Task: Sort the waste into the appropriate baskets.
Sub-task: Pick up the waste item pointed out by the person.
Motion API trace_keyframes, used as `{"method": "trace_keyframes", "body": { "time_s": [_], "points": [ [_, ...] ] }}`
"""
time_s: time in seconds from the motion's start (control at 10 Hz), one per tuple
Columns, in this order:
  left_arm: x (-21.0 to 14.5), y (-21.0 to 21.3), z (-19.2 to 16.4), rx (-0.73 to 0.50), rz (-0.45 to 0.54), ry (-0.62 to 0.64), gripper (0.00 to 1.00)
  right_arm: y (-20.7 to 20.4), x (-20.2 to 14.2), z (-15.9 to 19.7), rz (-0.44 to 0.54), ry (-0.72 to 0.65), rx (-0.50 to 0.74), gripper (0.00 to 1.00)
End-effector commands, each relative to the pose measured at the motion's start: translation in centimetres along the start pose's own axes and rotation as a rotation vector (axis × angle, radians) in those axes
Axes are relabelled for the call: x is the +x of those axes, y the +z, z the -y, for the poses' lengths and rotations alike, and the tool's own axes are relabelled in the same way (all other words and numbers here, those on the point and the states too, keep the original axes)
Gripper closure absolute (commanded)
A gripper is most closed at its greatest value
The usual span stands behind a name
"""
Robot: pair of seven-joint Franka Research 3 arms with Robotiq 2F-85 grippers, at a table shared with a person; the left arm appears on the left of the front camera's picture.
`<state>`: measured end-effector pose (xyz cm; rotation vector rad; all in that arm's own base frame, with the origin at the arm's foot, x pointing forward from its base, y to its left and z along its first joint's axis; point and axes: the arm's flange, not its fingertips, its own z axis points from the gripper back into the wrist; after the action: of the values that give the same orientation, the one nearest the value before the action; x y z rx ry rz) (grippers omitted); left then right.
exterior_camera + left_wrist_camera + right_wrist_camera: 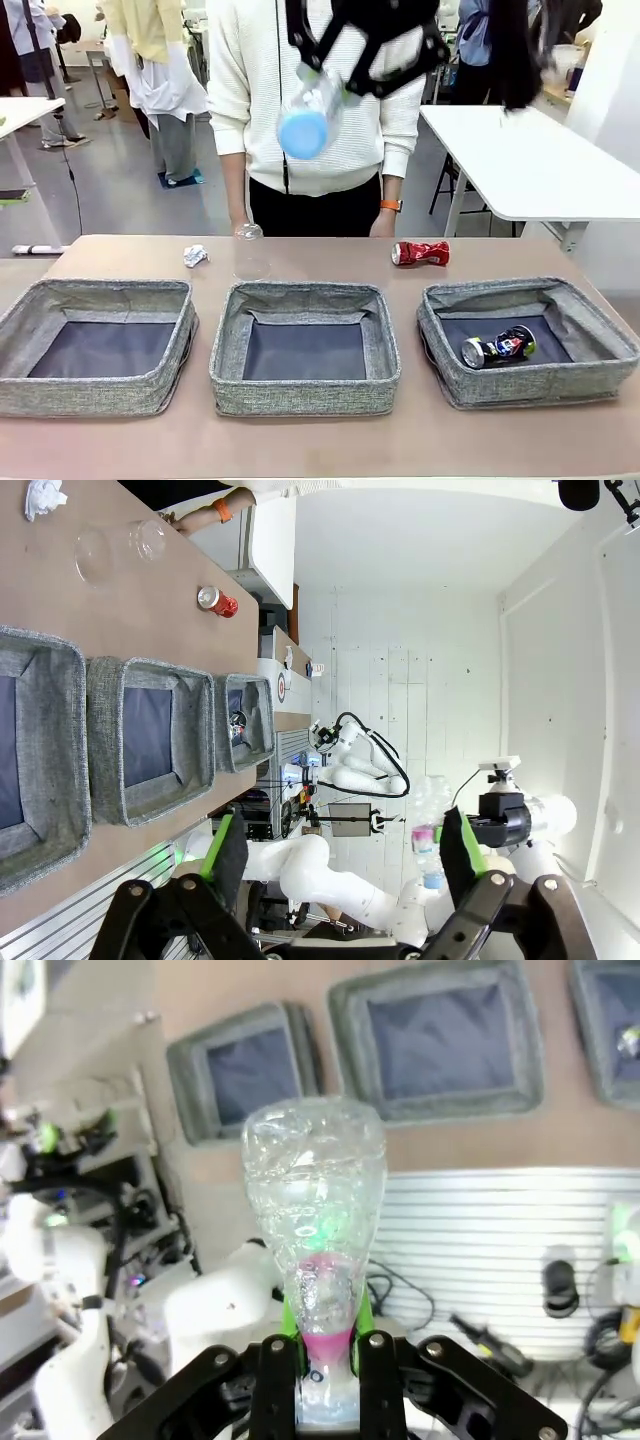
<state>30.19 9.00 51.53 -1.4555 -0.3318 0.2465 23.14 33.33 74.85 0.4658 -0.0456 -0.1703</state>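
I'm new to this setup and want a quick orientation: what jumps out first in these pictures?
The right gripper, high above the table, is shut on a clear plastic bottle. Below, the right-hand basket holds a crushed dark can, while a crushed red can lies on the table beyond it.

baskets [305,395] in row; can [498,348] in right basket [530,385]; paper ball [195,255], cup [250,255], other can [420,253] behind

The baskets [300,395] are done in rough grey woven cloth — matt all over. The clear plastic bottle [315,1190] is seen glossy and crinkled, the crushed red can [420,253] shiny metal, the table [320,445] smooth, matt.
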Motion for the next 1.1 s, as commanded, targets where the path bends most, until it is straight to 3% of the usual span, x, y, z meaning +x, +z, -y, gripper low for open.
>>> {"method": "trace_keyframes", "body": {
  "time_s": [0.0,0.2,0.3,1.0],
  "points": [
    [-0.2,-0.1,0.2,-0.018,-0.001,-0.008,0.0,1.7,0.7,-2.4,0.003,-0.003,-0.024,0.79],
    [-0.2,-0.1,0.2,-0.018,-0.001,-0.008,0.0,2.4,0.9,-3.0,0.036,-0.023,-0.008,0.79],
    [-0.2,-0.1,0.2,-0.018,-0.001,-0.008,0.0,1.8,0.5,-1.7,0.007,0.029,0.007,0.79],
    [-0.2,-0.1,0.2,-0.018,-0.001,-0.008,0.0,1.8,0.5,-1.7,0.007,0.029,0.007,0.79]
  ]
}}
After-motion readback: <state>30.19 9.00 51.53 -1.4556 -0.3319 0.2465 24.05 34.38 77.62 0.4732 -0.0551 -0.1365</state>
